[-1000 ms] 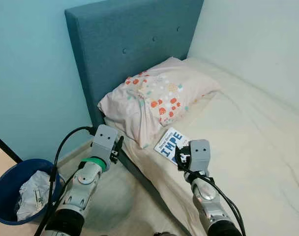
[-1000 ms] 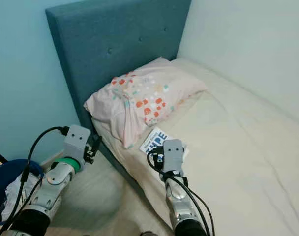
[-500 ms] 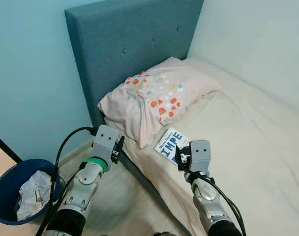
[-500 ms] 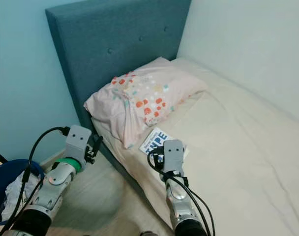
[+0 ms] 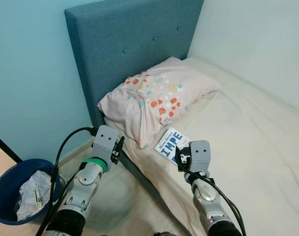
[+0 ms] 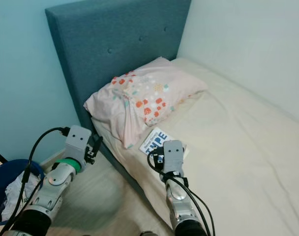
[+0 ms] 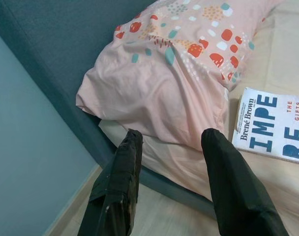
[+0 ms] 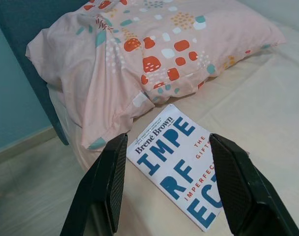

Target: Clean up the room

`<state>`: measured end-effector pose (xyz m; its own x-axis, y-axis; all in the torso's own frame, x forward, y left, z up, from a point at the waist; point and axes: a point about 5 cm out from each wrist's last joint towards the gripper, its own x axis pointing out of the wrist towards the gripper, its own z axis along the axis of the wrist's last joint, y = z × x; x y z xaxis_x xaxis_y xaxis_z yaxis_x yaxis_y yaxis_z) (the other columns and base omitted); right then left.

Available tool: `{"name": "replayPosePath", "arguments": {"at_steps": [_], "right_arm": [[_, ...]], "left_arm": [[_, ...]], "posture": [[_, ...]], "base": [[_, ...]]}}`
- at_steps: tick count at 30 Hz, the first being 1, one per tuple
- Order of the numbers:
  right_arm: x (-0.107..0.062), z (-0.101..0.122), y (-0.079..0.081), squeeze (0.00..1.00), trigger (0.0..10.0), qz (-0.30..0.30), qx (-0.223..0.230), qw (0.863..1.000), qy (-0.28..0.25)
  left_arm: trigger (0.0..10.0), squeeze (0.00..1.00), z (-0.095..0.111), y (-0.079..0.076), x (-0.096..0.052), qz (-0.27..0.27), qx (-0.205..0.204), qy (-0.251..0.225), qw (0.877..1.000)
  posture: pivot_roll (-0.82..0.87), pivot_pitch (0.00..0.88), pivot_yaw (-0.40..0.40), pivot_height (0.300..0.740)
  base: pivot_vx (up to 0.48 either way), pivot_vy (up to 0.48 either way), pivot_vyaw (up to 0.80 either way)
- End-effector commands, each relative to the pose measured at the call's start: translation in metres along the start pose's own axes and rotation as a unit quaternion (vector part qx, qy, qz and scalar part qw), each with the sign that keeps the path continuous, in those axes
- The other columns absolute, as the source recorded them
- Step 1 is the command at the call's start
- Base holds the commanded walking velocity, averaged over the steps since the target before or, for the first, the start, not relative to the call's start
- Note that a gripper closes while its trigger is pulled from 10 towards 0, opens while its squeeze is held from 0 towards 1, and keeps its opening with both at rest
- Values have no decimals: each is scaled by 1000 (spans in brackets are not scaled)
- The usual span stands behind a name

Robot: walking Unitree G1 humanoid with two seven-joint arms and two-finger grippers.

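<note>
Near the head of the bed (image 5: 248,128), at its floor-side edge, your book (image 5: 170,143) lies flat on the cream sheet, white cover with large blue letters. One corner of it sits just beside the drooping corner of the pink pillow (image 5: 157,98), which is patterned with orange and teal spots and leans against the teal headboard (image 5: 125,44).

Your right hand (image 8: 169,191) hangs over the bed just short of the book, its two black fingers (image 8: 103,189) spread wide and holding nothing; through its wrist camera you see the book lying between and beyond them.

Your left hand (image 7: 171,182) is raised over the floor alongside the bed, also spread wide and empty. Its wrist camera looks at the pillow's lower corner and the mattress edge, with the book off to one side.

Down on the floor by the blue wall, on your left, stands a dark blue bin (image 5: 7,191) with crumpled white paper (image 5: 30,194) inside it.
</note>
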<state>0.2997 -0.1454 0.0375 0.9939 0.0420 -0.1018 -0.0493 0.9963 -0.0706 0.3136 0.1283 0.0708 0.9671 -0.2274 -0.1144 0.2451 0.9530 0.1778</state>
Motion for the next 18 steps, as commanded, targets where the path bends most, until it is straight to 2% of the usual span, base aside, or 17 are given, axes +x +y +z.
{"name": "replayPosePath", "arguments": {"at_steps": [1, 18], "right_arm": [[-2, -5, -2, 0, 10000, -1, -5, 1000, 10], [-3, -6, -7, 0, 10000, -4, -8, 1000, 11]], "left_arm": [[10000, 0, -6, -1, -3, -2, 1, 9, 1000], [10000, 0, -10, -5, -5, -2, -4, 15, 1000]], "posture": [[23, 3, 21, 740], [12, 14, 21, 740]], "base": [[0, 0, 0], [0, 0, 0]]}}
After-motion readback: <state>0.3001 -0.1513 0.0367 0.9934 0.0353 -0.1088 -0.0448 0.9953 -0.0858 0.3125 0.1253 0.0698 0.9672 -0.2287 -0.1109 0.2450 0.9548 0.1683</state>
